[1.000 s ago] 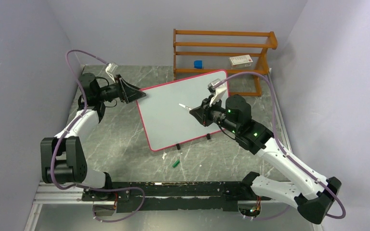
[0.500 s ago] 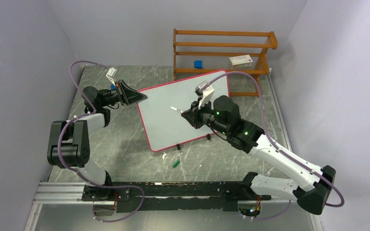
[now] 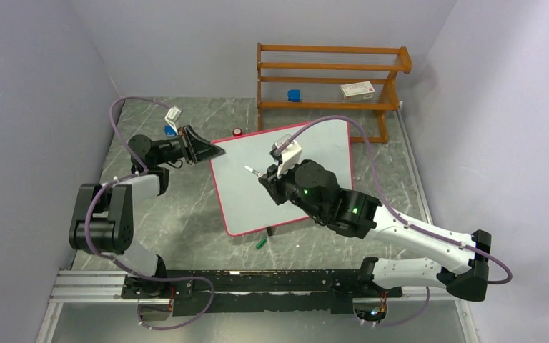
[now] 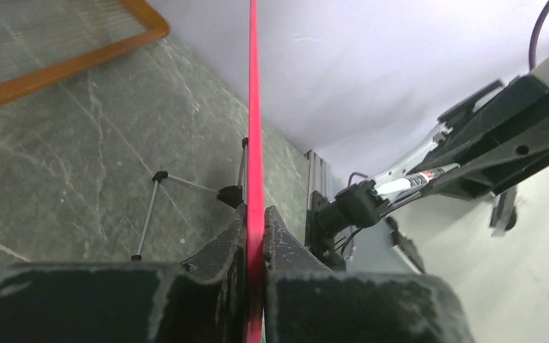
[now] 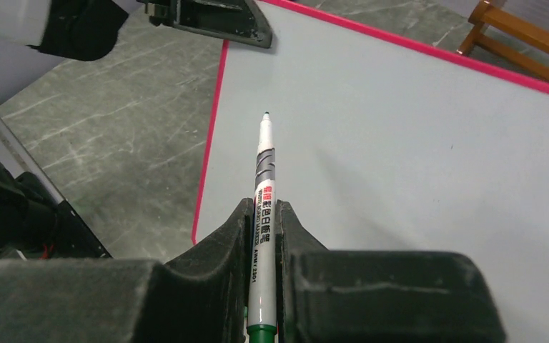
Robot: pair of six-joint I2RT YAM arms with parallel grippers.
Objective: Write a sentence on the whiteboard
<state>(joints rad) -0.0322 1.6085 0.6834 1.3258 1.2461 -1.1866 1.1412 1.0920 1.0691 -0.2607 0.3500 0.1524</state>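
The left jaws are pinched shut on the thin pink-red frame of the large white rectangular whiteboard (image 3: 318, 153), at its far-left corner. The right jaws are clamped on a slim white marker pen (image 5: 264, 161), its tip over the board near that corner; whether it touches is unclear. The board is held up above the grey marbled worktop (image 3: 179, 207), just before an orange wooden rack (image 3: 329, 75).

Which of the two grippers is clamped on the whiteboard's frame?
The left gripper, shut on the pink-red edge of the whiteboard; the right gripper instead holds a marker pointed toward the board.
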